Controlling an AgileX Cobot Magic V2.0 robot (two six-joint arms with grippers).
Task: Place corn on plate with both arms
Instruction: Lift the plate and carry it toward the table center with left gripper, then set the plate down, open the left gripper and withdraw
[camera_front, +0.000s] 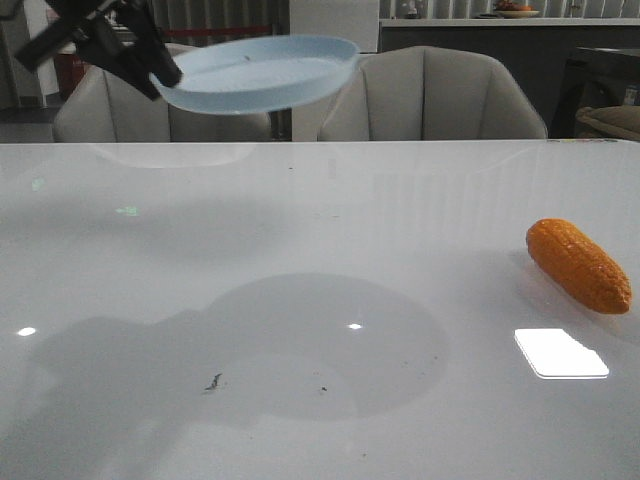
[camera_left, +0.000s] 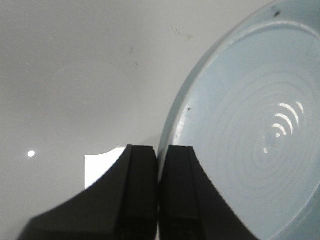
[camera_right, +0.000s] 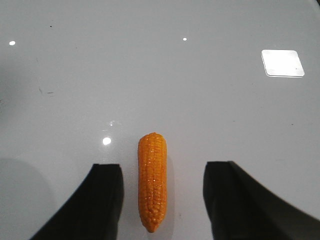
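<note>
The pale blue plate (camera_front: 262, 70) hangs high above the table at the upper left, tilted a little, and casts a round shadow on the table below. My left gripper (camera_front: 165, 75) is shut on its rim. In the left wrist view the plate (camera_left: 250, 130) fills one side and my left gripper (camera_left: 160, 152) pinches its edge between black fingers (camera_left: 140, 190). The orange corn (camera_front: 578, 264) lies on the table at the right. In the right wrist view the corn (camera_right: 152, 180) lies lengthwise in the gap of my open right gripper (camera_right: 162, 170), well below it and apart from both fingers.
The white glossy table (camera_front: 300, 220) carries a bright light reflection (camera_front: 560, 352) near the corn. Two pale chairs (camera_front: 430, 95) stand behind the far edge. A few dark specks (camera_front: 213, 381) lie near the front.
</note>
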